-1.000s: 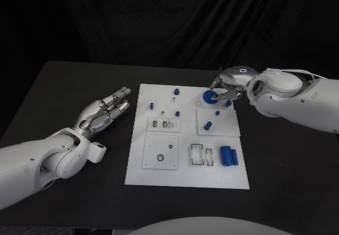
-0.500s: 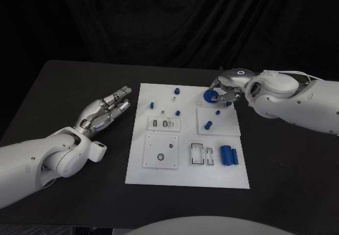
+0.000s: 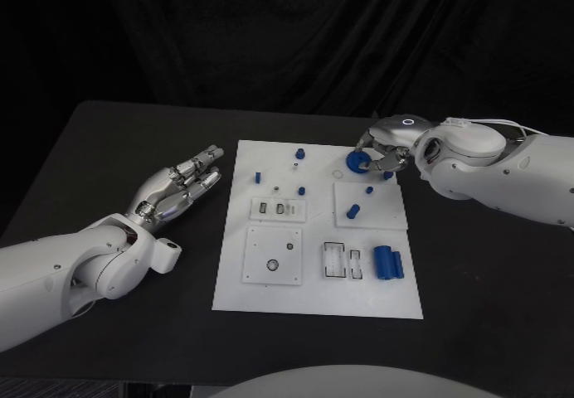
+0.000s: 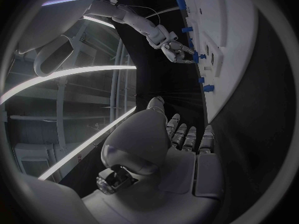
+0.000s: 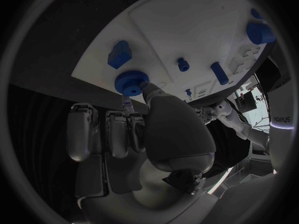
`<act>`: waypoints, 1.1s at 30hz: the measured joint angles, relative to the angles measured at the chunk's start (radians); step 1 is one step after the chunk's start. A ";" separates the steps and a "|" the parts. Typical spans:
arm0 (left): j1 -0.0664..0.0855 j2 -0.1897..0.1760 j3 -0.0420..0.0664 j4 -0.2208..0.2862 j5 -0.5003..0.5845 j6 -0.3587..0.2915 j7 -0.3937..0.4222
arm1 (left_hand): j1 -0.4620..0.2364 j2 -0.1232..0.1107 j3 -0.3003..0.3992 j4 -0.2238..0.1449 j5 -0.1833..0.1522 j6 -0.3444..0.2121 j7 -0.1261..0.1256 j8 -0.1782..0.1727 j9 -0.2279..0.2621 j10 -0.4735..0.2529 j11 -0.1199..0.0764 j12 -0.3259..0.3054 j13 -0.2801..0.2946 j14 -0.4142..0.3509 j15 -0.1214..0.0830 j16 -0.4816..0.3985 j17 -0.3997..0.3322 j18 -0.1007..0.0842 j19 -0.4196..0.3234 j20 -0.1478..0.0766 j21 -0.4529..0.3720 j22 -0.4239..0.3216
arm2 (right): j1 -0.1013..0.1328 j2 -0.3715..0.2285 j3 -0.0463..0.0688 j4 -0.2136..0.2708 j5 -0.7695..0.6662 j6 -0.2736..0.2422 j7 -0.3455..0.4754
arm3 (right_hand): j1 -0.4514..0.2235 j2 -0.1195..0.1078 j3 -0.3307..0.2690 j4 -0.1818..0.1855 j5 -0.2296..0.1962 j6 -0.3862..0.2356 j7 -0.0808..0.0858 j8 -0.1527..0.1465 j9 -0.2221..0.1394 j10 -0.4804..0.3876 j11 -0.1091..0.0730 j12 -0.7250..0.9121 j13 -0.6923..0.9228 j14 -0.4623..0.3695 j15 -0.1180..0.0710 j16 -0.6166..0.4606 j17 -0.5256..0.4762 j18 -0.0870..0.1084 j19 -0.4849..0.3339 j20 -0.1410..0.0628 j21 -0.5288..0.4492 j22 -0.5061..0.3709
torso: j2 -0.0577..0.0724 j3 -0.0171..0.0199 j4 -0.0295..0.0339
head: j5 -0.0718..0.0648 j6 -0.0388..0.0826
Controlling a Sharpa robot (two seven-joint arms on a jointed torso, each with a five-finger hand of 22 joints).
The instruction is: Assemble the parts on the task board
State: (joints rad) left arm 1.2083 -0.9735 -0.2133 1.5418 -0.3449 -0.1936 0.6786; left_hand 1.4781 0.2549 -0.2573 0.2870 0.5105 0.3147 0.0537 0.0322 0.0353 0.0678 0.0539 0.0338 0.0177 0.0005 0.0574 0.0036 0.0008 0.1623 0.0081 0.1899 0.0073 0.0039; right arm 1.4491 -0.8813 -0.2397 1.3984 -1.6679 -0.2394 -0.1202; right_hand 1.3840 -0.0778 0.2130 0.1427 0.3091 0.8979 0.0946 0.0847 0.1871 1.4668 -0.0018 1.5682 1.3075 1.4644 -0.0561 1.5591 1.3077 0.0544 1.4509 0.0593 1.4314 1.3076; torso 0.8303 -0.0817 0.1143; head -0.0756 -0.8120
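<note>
While the left hand [image 3: 177,189] hovered over the table, fingers spread, the right hand [image 3: 385,154] pinched the blue gear [image 3: 357,162] upper right.

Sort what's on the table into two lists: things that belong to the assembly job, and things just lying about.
Job:
task board
blue gear, held by the right hand
blue pegs
blue cylinders

Lying about:
Nothing loose on the black table; the left hand hovers open beside the board.
</note>
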 measured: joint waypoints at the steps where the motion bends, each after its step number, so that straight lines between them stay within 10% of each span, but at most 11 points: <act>1: 0.000 0.000 0.000 0.000 0.000 0.001 0.000 | 0.000 0.000 0.000 0.000 0.000 0.000 0.000 0.000 0.000 0.000 0.000 0.000 0.000 0.000 0.000 0.000 0.000 0.000 0.000 0.000 0.000 0.000 | 0.000 0.000 0.000 0.000 0.000 0.000 0.000 | 0.002 0.000 0.005 -0.005 0.005 0.003 0.002 0.000 0.000 0.000 0.000 0.000 0.000 0.000 0.000 -0.002 0.000 0.000 0.000 0.000 0.000 0.000 | 0.000 0.0000 0.0000 | 0.000 0.000; 8: 0.000 0.000 0.000 -0.001 0.000 0.003 0.000 | 0.000 0.000 0.000 0.000 0.000 0.004 0.004 0.000 0.000 -0.004 0.004 0.000 0.000 0.000 0.000 0.000 0.000 0.000 0.000 0.000 0.000 0.000 | 0.000 0.000 0.001 0.000 0.001 -0.003 0.002 | 0.007 0.003 0.007 -0.029 0.023 0.030 0.028 0.007 0.000 0.000 0.000 0.000 0.000 0.000 0.000 -0.002 0.000 0.000 0.000 0.000 0.000 0.000 | 0.000 0.0001 -0.0005 | 0.000 0.000; 18: 0.000 -0.001 0.000 0.000 0.000 0.007 0.000 | 0.003 0.003 0.006 0.000 0.000 0.004 0.004 0.000 0.000 -0.004 0.003 0.000 0.000 0.000 0.000 0.000 0.000 0.000 0.000 0.000 0.000 0.000 | 0.001 -0.016 -0.005 0.050 0.001 -0.031 0.009 | 0.009 0.014 0.010 -0.047 0.069 0.026 0.024 0.040 0.000 0.000 0.000 0.000 0.000 0.000 0.000 0.006 0.000 0.000 0.009 -0.009 0.014 0.000 | 0.000 -0.0002 -0.0005 | 0.000 0.007; 33: 0.000 0.004 0.000 -0.002 0.000 0.009 0.000 | 0.008 -0.001 0.006 0.000 0.004 0.004 0.004 0.000 0.000 -0.004 0.003 0.000 0.000 -0.001 0.006 0.000 0.001 0.000 -0.004 0.004 0.000 0.000 | 0.066 0.022 -0.004 0.150 0.000 -0.046 0.021 | 0.000 0.023 0.012 -0.045 0.078 0.025 0.023 0.048 0.000 0.000 0.000 0.000 0.001 0.000 0.000 0.006 0.000 -0.010 0.009 -0.009 0.029 0.000 | -0.002 -0.0027 -0.0003 | 0.003 0.011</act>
State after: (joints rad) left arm 1.2083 -0.9695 -0.2133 1.5401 -0.3451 -0.1849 0.6787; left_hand 1.4856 0.2543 -0.2517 0.2869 0.5145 0.3183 0.0572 0.0321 0.0351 0.0642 0.0573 0.0338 0.0177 -0.0007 0.0634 0.0036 0.0016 0.1623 0.0043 0.1935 0.0073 0.0039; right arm 1.5147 -0.8591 -0.2435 1.5483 -1.6678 -0.2852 -0.0988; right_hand 1.3840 -0.0551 0.2251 0.0979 0.3872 0.9230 0.1179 0.1328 0.1867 1.4668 -0.0018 1.5681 1.3081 1.4643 -0.0560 1.5647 1.3076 0.0445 1.4601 0.0502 1.4600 1.3074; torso 0.8287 -0.0844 0.1140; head -0.0728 -0.8014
